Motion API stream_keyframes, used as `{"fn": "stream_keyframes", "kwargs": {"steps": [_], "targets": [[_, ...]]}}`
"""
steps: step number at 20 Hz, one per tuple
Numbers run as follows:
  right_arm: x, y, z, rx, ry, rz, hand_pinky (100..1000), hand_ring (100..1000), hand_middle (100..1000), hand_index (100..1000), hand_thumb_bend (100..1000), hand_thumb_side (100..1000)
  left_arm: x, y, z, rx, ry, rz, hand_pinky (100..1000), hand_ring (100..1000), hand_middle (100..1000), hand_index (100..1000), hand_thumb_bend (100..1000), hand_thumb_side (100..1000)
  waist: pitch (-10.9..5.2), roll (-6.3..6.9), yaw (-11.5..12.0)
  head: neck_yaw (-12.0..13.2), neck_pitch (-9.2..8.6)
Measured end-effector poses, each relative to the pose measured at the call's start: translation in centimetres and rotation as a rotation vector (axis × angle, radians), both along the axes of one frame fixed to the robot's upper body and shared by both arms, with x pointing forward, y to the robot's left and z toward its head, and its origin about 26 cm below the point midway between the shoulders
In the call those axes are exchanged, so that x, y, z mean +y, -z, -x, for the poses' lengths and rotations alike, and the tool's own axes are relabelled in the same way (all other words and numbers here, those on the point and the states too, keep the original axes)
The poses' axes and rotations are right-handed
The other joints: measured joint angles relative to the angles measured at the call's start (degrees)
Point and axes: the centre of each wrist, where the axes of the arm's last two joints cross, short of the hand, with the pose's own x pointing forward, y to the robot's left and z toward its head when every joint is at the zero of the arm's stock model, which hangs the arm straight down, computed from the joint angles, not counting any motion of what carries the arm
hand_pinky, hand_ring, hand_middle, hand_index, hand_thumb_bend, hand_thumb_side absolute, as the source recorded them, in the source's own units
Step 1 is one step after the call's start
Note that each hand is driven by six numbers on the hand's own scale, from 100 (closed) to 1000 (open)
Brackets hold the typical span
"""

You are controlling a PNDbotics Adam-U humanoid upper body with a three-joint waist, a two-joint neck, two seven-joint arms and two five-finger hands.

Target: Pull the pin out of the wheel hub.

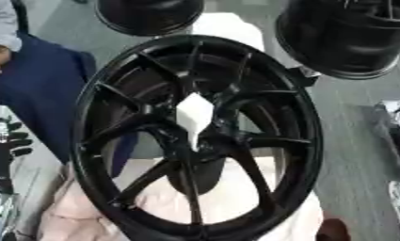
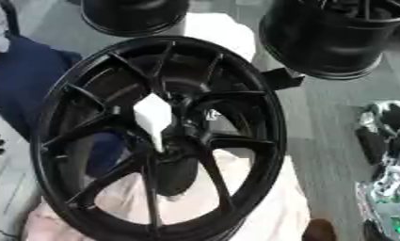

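1. Wheel first: a large glossy black multi-spoke alloy wheel hub (image 1: 199,136) fills the middle of both views, standing tilted with its face toward the camera and its lower rim resting on pale pink cloth (image 1: 162,197).
2. At the centre of the spokes sits a white, pin with a cube-shaped head and a narrower stem below, seated in a small hole near the front edge of the hub where the spokes meet.
3. The robot's left hand (image 1: 7,141), black with silver joints, shows at the left edge of the left eye view, well apart from the wheel; its fingers look spread and straight, holding nothing.
4. The robot's right hand (image 2: 384,141), black and silver, shows at the right edge of the right eye view, well apart from the wheel; I cannot tell whether its fingers are curled or straight.
5. Neither hand touches the pin.
6. Behind the wheel stand two more black wheels: one round black rim (image 1: 149,14) at the top centre and one larger black barrel-shaped rim (image 1: 347,35) at the top right.
7. A white rounded object (image 1: 228,26) rises behind the top of the main wheel, between those two rims.
8. Dark blue fabric (image 1: 34,80) lies to the left, partly behind the wheel.
9. Grey floor surface (image 1: 351,141) shows to the right.
10. No brand, label or writing can be read on the wheel or anything else.
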Motion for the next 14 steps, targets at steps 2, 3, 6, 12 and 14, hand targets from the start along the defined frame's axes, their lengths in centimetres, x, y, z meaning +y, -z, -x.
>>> {"fn": "stream_keyframes", "kwargs": {"steps": [2, 3, 6, 12, 14], "targets": [[0.6, -2.0, 0.1, -0.036, -0.065, 0.113, 766, 777, 685, 777, 318, 152, 0.3, 0.0, 0.1, 0.003, -0.004, -0.007, 611, 594, 520, 710, 100, 921, -0.16, -0.38, -0.1, 0.0, 0.14], [1.0, -3.0, 0.1, -0.051, -0.096, 0.169, 771, 777, 686, 778, 334, 155, 0.4, 0.1, 0.1, 0.005, -0.006, -0.011, 611, 594, 520, 710, 100, 921, -0.27, -0.54, -0.2, -0.1, 0.34], [2.2, -5.5, 0.6, -0.069, -0.177, 0.334, 791, 776, 689, 781, 389, 178, 0.8, 0.0, 0.2, 0.009, -0.011, -0.027, 611, 593, 520, 710, 100, 920, -0.53, -1.34, -0.1, -0.1, 0.55], [5.5, -8.7, 2.4, -0.039, -0.325, 0.652, 824, 777, 695, 787, 487, 237, 1.5, -0.1, 0.3, 0.015, -0.017, -0.053, 611, 593, 521, 710, 100, 921, -0.56, -2.61, 0.1, -0.5, 0.53], [6.7, -9.6, 3.0, -0.030, -0.366, 0.758, 830, 779, 698, 789, 498, 249, 1.5, -0.1, 0.3, 0.019, -0.016, -0.055, 612, 593, 521, 710, 100, 921, -0.56, -2.80, 0.2, -0.7, 0.49]]}}
